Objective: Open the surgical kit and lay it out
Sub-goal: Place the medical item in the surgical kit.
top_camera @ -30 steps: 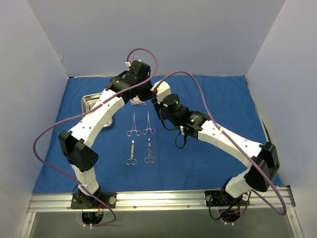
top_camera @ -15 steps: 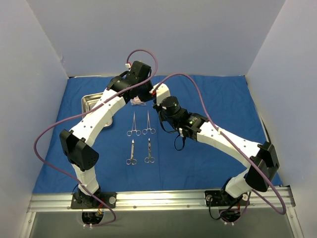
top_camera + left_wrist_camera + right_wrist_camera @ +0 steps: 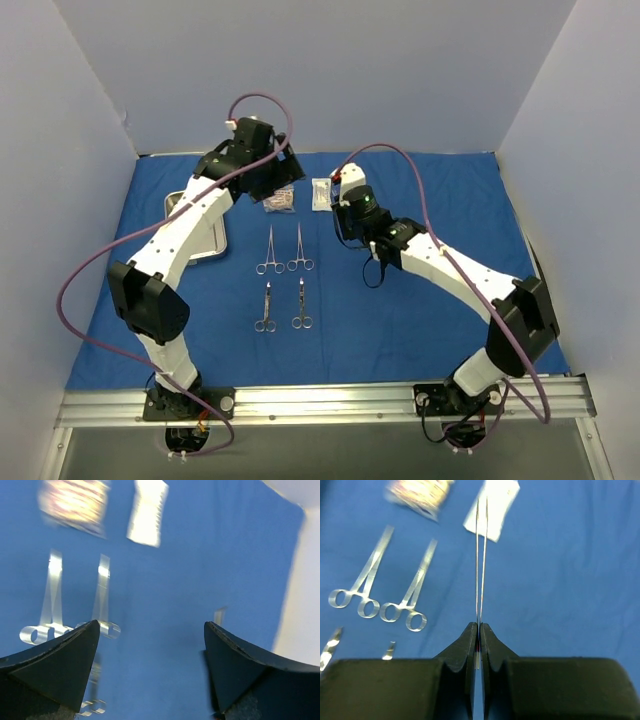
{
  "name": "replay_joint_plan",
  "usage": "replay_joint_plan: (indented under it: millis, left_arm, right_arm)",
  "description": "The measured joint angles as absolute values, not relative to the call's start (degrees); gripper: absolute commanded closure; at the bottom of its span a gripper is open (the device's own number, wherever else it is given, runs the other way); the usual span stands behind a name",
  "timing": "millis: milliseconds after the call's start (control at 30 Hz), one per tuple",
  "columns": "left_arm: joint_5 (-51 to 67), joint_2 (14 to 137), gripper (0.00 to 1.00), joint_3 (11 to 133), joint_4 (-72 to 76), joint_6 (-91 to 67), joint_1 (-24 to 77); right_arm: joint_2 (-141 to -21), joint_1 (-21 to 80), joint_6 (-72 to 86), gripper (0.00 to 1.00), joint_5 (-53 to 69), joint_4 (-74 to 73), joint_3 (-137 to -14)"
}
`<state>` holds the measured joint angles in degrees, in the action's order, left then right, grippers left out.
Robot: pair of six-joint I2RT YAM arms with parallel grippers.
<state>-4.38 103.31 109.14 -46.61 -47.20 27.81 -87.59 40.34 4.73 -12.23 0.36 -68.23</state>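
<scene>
Gleaming thin tweezers (image 3: 478, 580), paired silver instruments (image 3: 269, 250), blue wrap (image 3: 460, 190)

Steel tray (image 3: 176, 205) half hidden under left arm (image 3: 185, 235), pink packet (image 3: 74, 501) and white packet (image 3: 146, 512) blurred

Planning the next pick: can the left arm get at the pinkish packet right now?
Probably yes. The left tool is open and empty, hovering close to the pinkish packet, which lies uncovered on the blue cloth. The right tool, shut on tweezers, is by the white packet, not between them.
</scene>
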Motion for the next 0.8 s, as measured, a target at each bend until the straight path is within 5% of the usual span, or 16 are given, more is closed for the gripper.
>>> replay_joint_plan:
  millis: [800]
  left_arm:
    - [-11.3, 87.3, 0.06, 81.6, -41.3, -25.1, 6.3]
  right_arm:
    - [-111.3, 31.9, 21.2, 1.00, -7.2, -11.2, -75.6]
